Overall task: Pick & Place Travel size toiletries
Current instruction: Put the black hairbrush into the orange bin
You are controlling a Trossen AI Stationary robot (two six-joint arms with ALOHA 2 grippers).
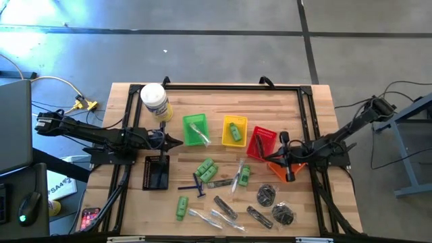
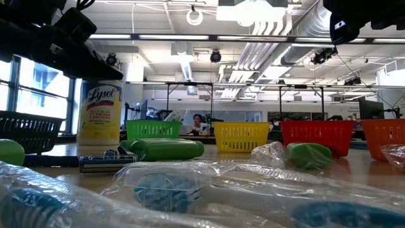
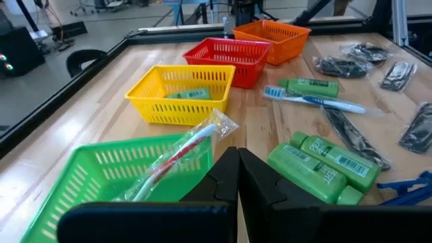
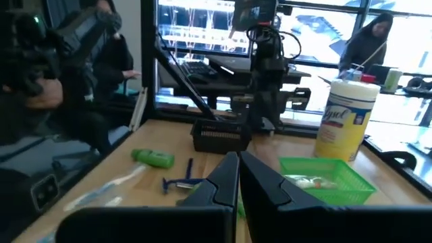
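Closing on nothing, the right gripper hangs with its fingers pressed together beside the red mesh basket, near the orange mesh basket; the left gripper has its fingers shut and empty too, at the near edge of the green mesh basket.

Judging by the baskets, the sorting is only begun. A clear slim packet holding a toothbrush leans in the green basket with one end poking over the rim. A small bright green bottle lies in the yellow mesh basket. Whether the red and orange baskets hold anything I cannot tell, and the black mesh basket appears empty.

Most items are still loose on the wooden tabletop:
- a pair of green bottles lying side by side, long axes slanted diagonally across the tabletop;
- a dark blue razor, handle running roughly toward the front edge;
- a single green bottle with its long axis running front to back;
- clear packets and dark grey oblong pieces angled along the front;
- two round dark pouches near the right arm.
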